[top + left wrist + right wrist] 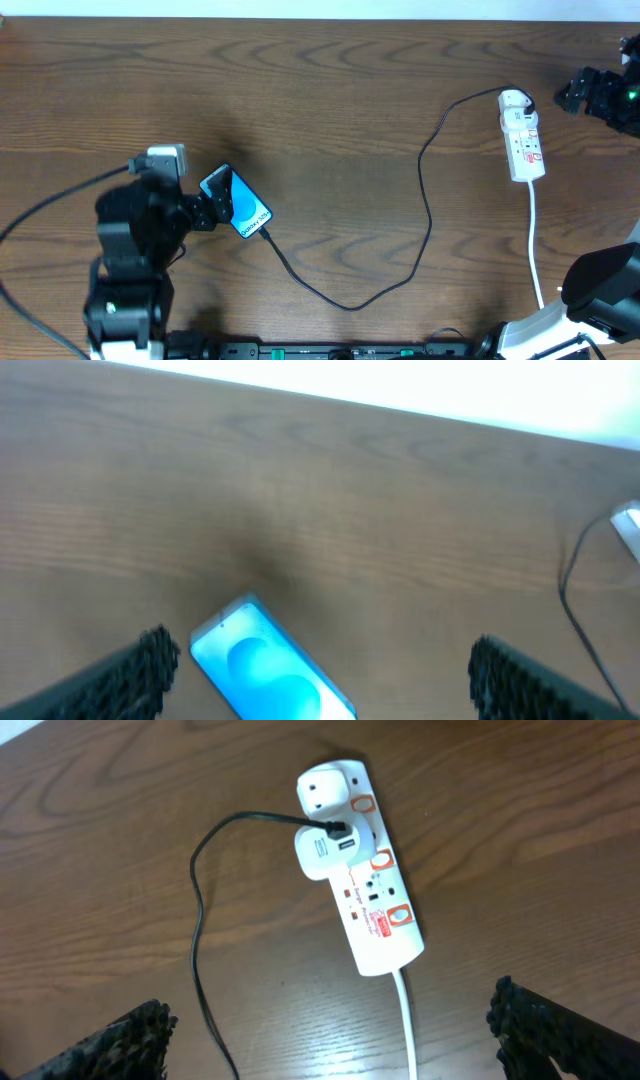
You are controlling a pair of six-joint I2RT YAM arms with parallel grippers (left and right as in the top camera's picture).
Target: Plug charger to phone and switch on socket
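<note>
The phone (238, 204) lies on the table with its blue screen lit. It also shows in the left wrist view (265, 665). My left gripper (212, 204) is open at the phone's upper end, and the phone lies well below its fingers (320, 668). The black charger cable (428, 210) meets the phone's lower end and loops across to a white adapter (325, 850) on the socket strip (523, 137). My right gripper (572, 94) is open and empty beside the strip's far end. In the right wrist view it (330, 1025) hovers above the strip (375, 905).
The strip's white cord (537, 250) runs toward the front edge and also shows in the right wrist view (406, 1025). The right arm's base (595, 290) stands at the front right. The left arm's body (130, 260) stands at the front left.
</note>
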